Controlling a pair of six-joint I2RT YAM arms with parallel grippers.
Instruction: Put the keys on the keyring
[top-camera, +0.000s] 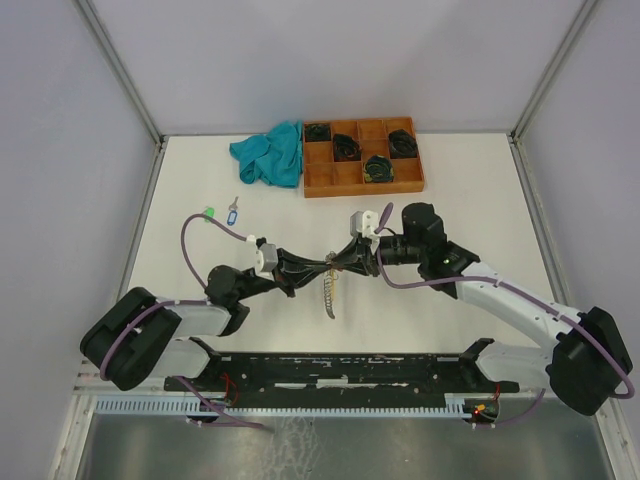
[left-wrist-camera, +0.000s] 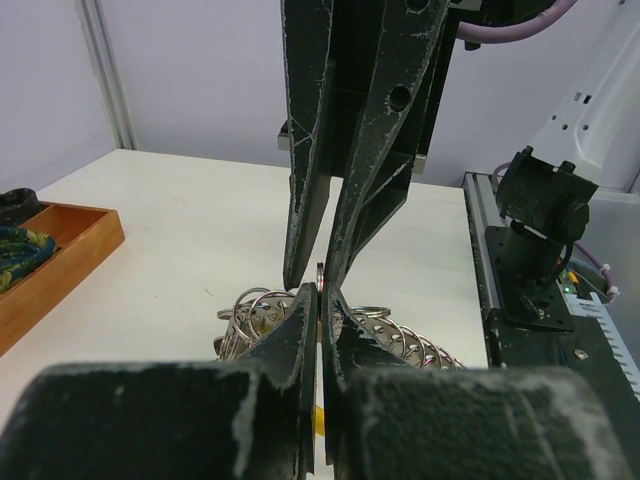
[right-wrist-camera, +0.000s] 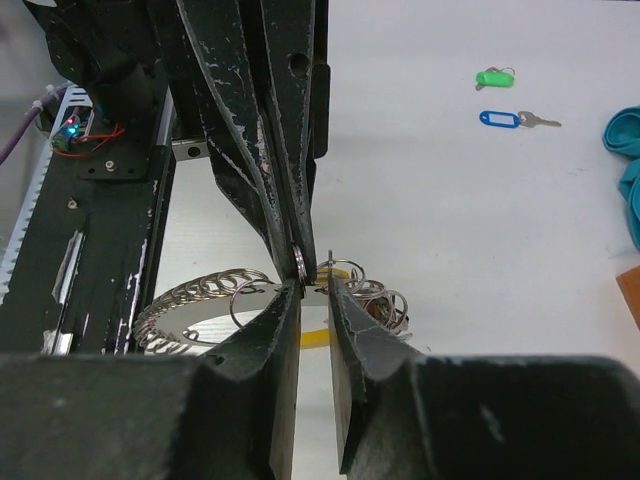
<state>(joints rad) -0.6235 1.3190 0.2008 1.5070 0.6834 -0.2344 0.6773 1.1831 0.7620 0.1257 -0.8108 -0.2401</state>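
Pincers meet tip to tip over the middle of the desk (top-camera: 470, 210), one of mine from each side. My left pincer (left-wrist-camera: 319, 305) is clenched on a thin wire of the keyring (top-camera: 329, 292), pinching it right at the fingertips. My right pincer (right-wrist-camera: 314, 292) faces it head-on with its jaws a narrow gap apart, straddling the same bit of metal. From the wrist view I cannot tell whether those tips press the wire or merely flank it. In the overhead view the keyring trails from that pinch point toward 6 o'clock. It is a silvery loop strung with many small split rings (right-wrist-camera: 215, 283), its lower part hanging in the air above the desk. Its yellow segment (right-wrist-camera: 316, 338) lies just under my right fingertips. Two keys lie loose at about 10 o'clock from the pincers, well apart from the keyring: a green-tagged key (top-camera: 208, 212) and, just beside it at its 3 o'clock, a blue-tagged key (top-camera: 233, 213). At 12 o'clock sits an orange-brown tray (top-camera: 360, 190) with black coiled bundles (top-camera: 379, 168) in some compartments, and a teal cloth (top-camera: 268, 153) touches its 9 o'clock side.
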